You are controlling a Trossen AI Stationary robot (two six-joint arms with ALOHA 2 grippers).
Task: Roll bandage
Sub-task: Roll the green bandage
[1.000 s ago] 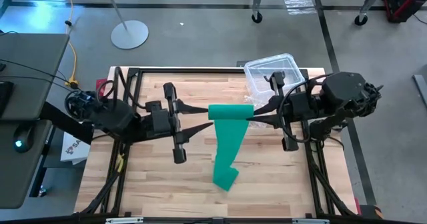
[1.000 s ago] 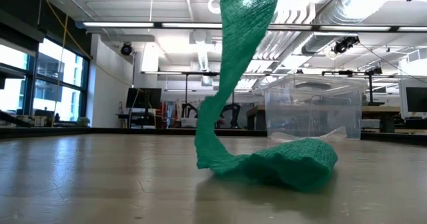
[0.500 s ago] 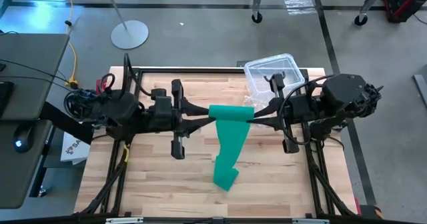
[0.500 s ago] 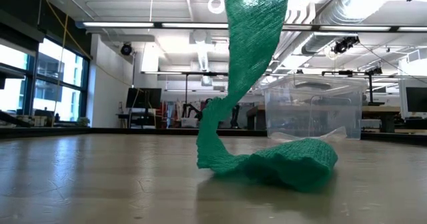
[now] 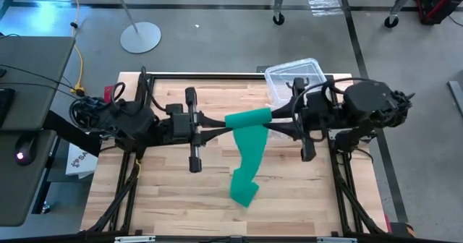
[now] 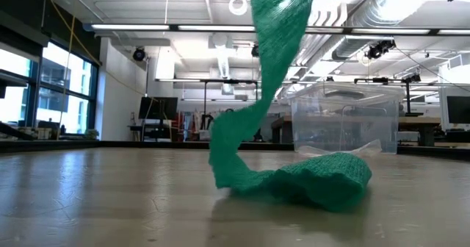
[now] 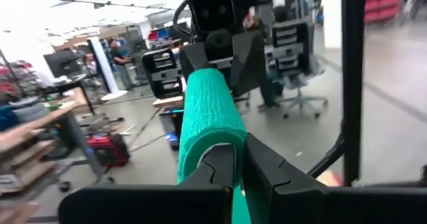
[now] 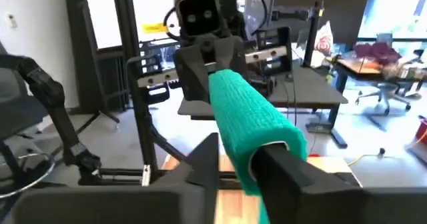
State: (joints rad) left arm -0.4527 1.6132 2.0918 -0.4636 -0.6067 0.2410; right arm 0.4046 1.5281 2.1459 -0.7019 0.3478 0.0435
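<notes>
Left gripper [image 5: 226,122] has barely moved over the last second and its jaws have gone from apart to clamped on one end of the rolled top of the bandage [image 5: 249,120], held above the counter [image 5: 166,199]. Right gripper [image 5: 273,125] sits at the roll's opposite end, jaws easing off but seemingly with the fabric between them; hold uncertain. Tail hangs down and piles on the counter near the clear plastic box [image 5: 293,80] — likely a handover before the next turn.
</notes>
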